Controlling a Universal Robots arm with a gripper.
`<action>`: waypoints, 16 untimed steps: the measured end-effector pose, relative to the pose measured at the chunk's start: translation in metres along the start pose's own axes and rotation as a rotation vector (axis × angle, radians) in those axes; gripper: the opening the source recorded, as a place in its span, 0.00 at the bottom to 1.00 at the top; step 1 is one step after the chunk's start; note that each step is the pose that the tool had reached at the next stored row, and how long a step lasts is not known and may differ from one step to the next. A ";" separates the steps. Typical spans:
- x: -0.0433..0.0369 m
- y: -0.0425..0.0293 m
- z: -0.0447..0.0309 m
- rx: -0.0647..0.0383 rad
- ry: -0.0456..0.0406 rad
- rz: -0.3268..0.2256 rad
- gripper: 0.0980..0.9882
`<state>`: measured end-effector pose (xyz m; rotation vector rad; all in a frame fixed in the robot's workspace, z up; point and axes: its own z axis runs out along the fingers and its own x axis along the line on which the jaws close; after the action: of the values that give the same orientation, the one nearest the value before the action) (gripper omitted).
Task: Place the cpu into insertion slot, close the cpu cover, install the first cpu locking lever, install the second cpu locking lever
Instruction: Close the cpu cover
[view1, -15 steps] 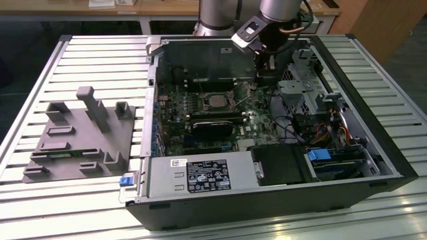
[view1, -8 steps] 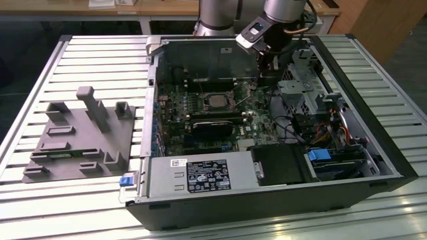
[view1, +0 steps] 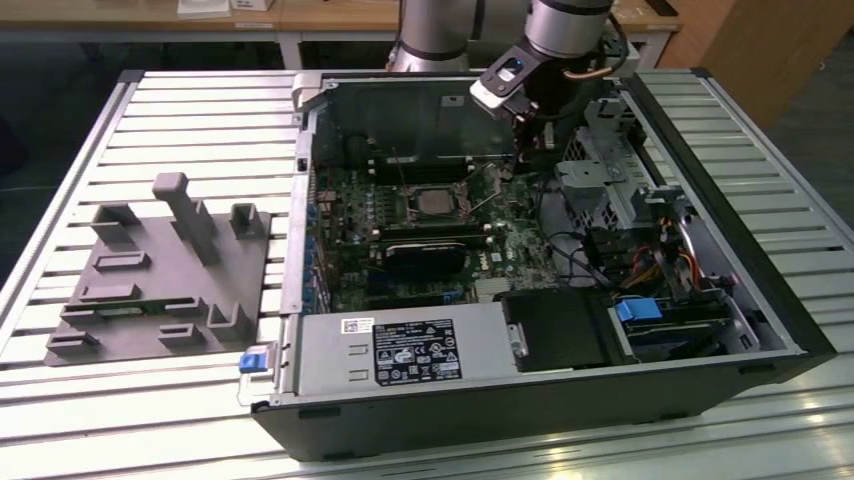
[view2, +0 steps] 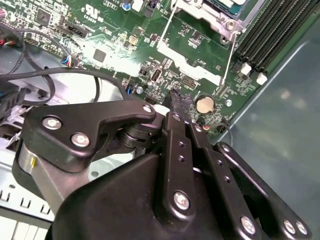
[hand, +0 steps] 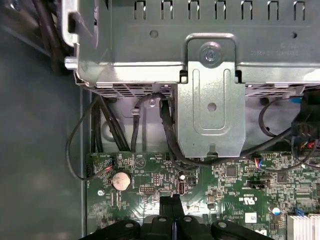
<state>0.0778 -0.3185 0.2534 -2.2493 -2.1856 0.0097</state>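
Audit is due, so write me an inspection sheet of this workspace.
Surface: slatted metal table, open computer case on it.
Job's things: cpu cover appears open; two thin levers look unlatched.
Clutter: grey fixture tray beside the case.
Gripper: gripper shut, empty, above the motherboard near a coin cell.
Cables: black cables beside the metal bracket.
Surroundings: wooden furniture behind the table.

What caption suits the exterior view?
Black gripper hovers over green motherboard, near the square metal-rimmed insertion slot, inside an open black computer case.
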 end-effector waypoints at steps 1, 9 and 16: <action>0.0000 0.0000 0.0017 0.000 -0.0002 0.000 0.00; -0.0001 -0.0029 0.0134 -0.007 0.0003 0.000 0.00; -0.0002 -0.0074 0.0167 -0.008 0.0000 0.000 0.00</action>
<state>0.0702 -0.3185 0.2367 -2.2532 -2.1897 0.0011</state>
